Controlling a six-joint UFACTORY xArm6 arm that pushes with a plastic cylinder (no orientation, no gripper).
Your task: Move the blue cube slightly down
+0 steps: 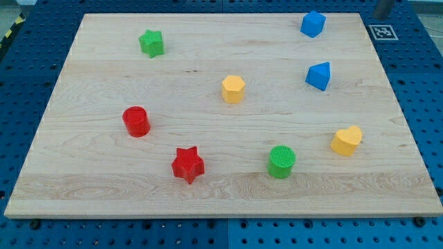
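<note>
Blue cube (313,23) sits close to the board's (208,187) top edge, toward 1 o'clock from the board's middle, touching nothing. At 6 o'clock from it, near but apart, lies a blue wedge-like block (319,75). A yellow six-sided block (233,88) lies well off at 8 o'clock from the cube, and a green star (151,43) lies far away at 9 o'clock.

Along the lower half are a red cylinder (136,121), a red star (187,164), a green cylinder (282,161) and a yellow heart (346,140), all well apart.

A grey shape (383,7) is cut off by the view's top edge, at about 3 o'clock from the cube, past the board's corner and above a black-and-white marker (383,32). I cannot tell whether it is my rod, so my tip does not clearly show, and I cannot say whether it touches anything; no block lies against that shape
</note>
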